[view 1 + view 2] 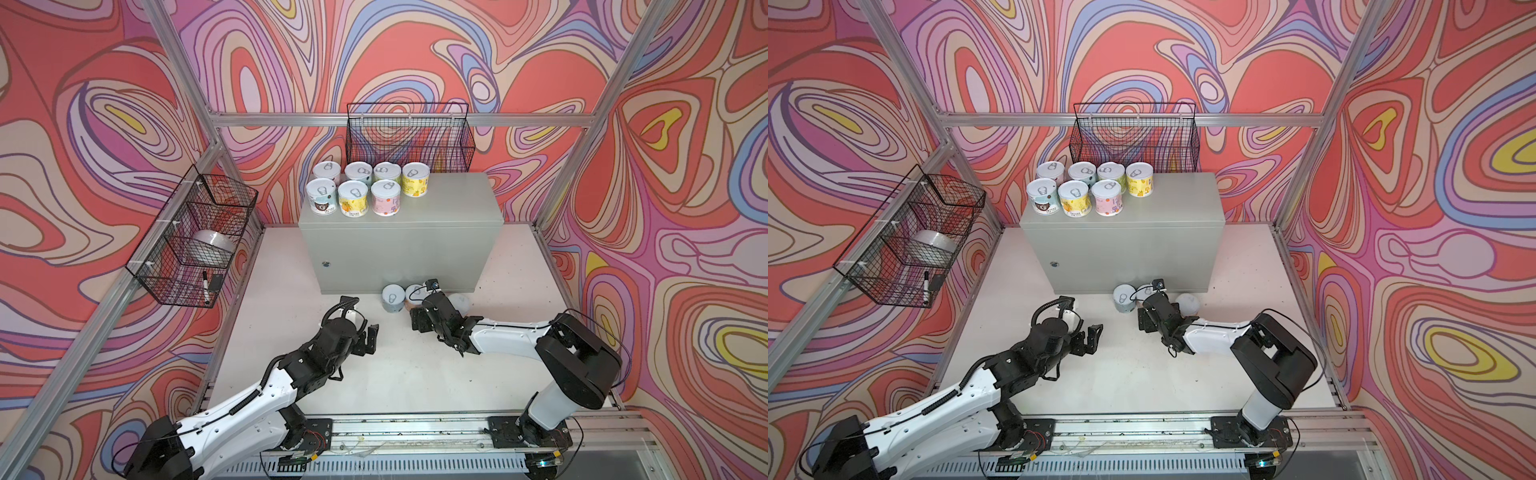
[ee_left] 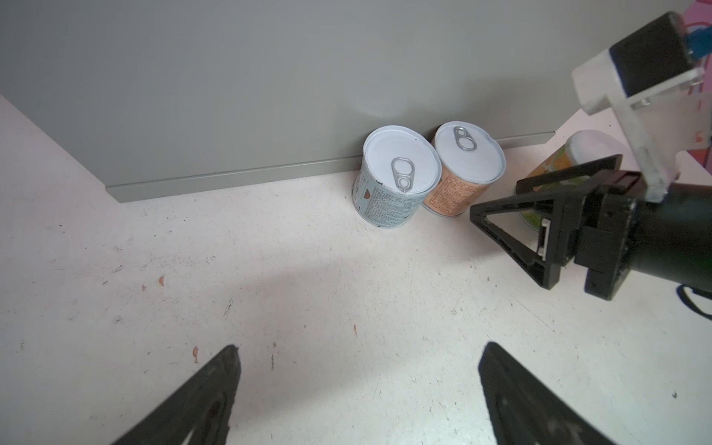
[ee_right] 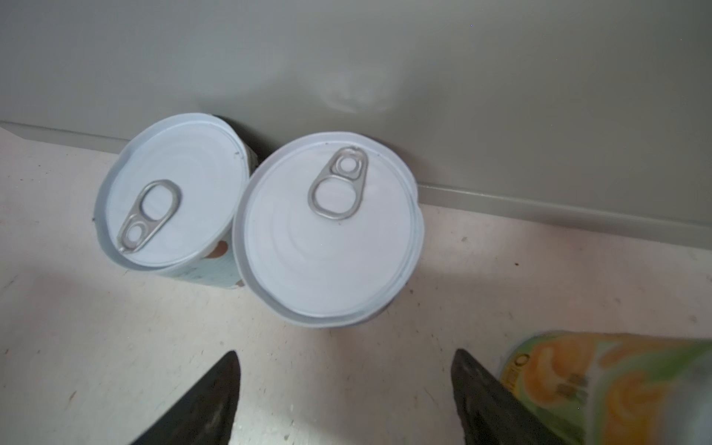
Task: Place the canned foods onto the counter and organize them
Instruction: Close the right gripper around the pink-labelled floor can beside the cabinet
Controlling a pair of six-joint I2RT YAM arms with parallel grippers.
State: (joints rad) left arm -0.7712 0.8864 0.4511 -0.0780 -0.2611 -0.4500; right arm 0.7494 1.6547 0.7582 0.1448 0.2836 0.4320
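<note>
Seven cans (image 1: 357, 187) are set in two rows at the front left of the counter (image 1: 449, 216); three are left on the white tabletop (image 1: 374, 374), at the foot of the counter's front: a blue-grey can (image 2: 393, 192), an orange can (image 2: 458, 188) and a green-orange can (image 3: 616, 385); the task is judged roughly two-thirds done; the right gripper (image 3: 345, 358) is spread wide and empty before the orange can; the left gripper (image 2: 360, 348) is spread wide, empty, over bare tabletop.
</note>
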